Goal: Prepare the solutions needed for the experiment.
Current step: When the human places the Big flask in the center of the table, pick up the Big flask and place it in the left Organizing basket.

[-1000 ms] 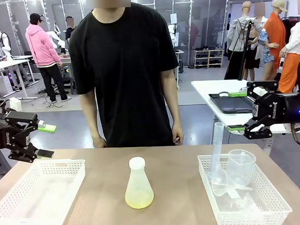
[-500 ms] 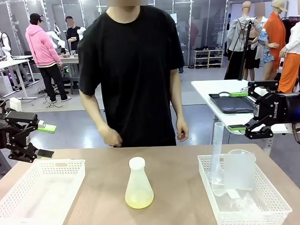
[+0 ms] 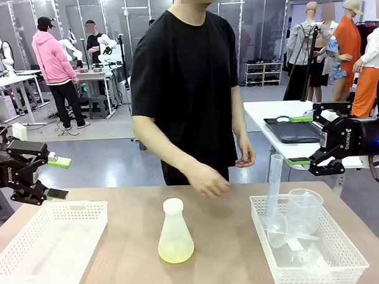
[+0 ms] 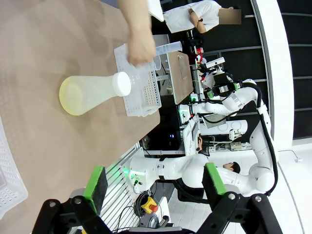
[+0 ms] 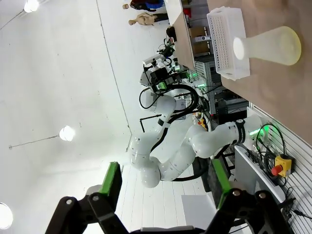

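Across the wooden table, a person in a black tee leans in from the far side. One hand reaches out over the tabletop, above and just behind the flask, and as far as I can tell it isn't touching it.

Two white mesh baskets sit near the front edge, the left basket and the right basket. The right one holds a tall measuring cylinder and a clear beaker.

Both arms hang back off the table's sides. The left gripper and the right gripper each have their fingers spread wide with nothing between them.

The frosted conical flask stands upright between the baskets with its white cap on. The solutions are just a shallow yellow-green pool at its bottom.

Progress-wise, I'd say this has barely started. The flask is capped, nothing's been poured, and the glassware looks unused in its basket. Uncapping, measuring and pouring all look left to do.

For writing, "ROBOTIQ" runs down the side of each gripper body. Any markings on the cylinder or beaker are too small to read.
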Robot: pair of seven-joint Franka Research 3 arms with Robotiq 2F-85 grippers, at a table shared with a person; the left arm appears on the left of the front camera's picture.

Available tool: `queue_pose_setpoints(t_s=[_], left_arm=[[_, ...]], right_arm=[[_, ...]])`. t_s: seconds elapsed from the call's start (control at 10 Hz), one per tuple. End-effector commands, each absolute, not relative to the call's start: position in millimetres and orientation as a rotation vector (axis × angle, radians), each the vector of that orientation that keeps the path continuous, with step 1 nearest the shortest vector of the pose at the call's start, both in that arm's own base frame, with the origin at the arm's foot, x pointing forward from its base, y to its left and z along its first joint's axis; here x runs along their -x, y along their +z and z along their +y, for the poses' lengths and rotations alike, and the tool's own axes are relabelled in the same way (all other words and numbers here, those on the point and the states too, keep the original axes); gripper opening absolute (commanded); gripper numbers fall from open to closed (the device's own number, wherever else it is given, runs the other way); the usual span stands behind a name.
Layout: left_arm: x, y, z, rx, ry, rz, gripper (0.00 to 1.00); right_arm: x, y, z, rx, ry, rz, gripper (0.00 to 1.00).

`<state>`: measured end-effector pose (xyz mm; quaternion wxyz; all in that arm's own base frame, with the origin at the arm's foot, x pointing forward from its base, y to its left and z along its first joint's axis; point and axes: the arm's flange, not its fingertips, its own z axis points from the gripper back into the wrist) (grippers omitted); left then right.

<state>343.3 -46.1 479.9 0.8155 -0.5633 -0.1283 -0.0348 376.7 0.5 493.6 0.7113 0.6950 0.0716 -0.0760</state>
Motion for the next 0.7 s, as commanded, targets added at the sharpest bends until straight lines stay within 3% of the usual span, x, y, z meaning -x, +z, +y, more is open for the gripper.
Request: queue_pose_setpoints(t_s=[0.0,0.1,0.3,0.5,0.6], left_arm=[[-342.4,480.5,-48.2,1.226,-0.086,-0.290,1.00],[-343.3,479.9,-46.1,1.201,-0.074,-0.274,1.00],[-372.0,485.9,-59.8,1.071,-0.226,-0.390,1.00],[-388.1,486.6,-58.9,0.902,-0.561,-0.593,1.00],[-391.0,485.2,-58.3,0.891,-0.688,-0.627,1.00]], right_arm=[[-377.0,494.2,0.9,-1.544,-0.177,0.165,0.90],[-377.0,494.2,0.9,-1.544,-0.177,0.165,0.90],[-377.0,494.2,0.9,-1.544,-0.177,0.165,0.90],[-377.0,494.2,0.9,-1.544,-0.177,0.165,0.90],[-377.0,494.2,0.9,-1.544,-0.177,0.165,0.90]])
